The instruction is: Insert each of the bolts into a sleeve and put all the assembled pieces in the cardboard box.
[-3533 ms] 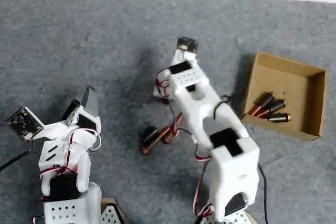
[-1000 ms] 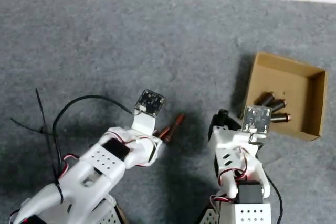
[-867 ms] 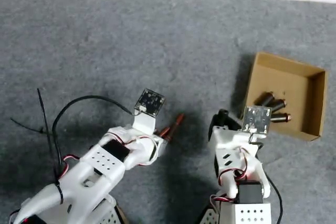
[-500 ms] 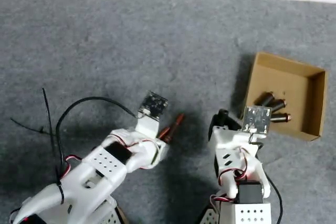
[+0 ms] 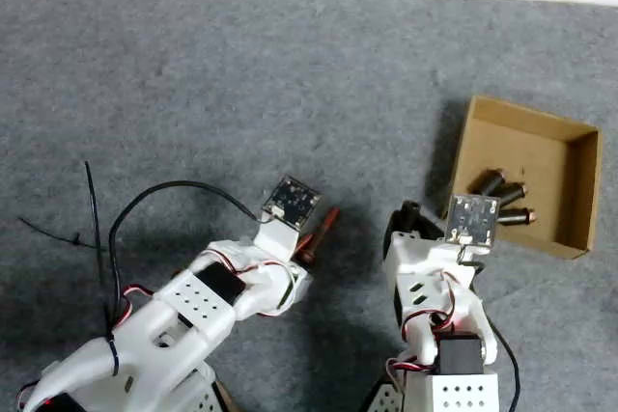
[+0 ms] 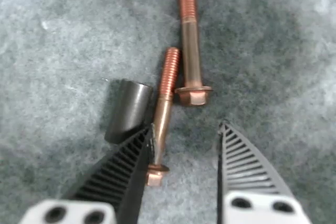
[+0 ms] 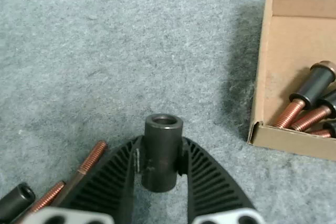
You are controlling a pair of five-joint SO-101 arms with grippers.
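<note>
Upright sleeve clamped in right gripper, left gripper apart over two bolts beside spare sleeve, lower centre, box at right holding three assembled pieces.

The desk is covered in grey cloth, a rough, fuzzy felt or short carpet, matt throughout. One bolt and the second bolt are copper-coloured metal with a soft sheen, smooth on the shank and ridged along the thread. The sleeve is dark metal, smooth and nearly matt, as is the other sleeve. The cardboard box is plain brown paperboard, dull and unprinted. The left end effector and right end effector are black plastic with ribbed faces. The arms are smooth white plastic.
</note>
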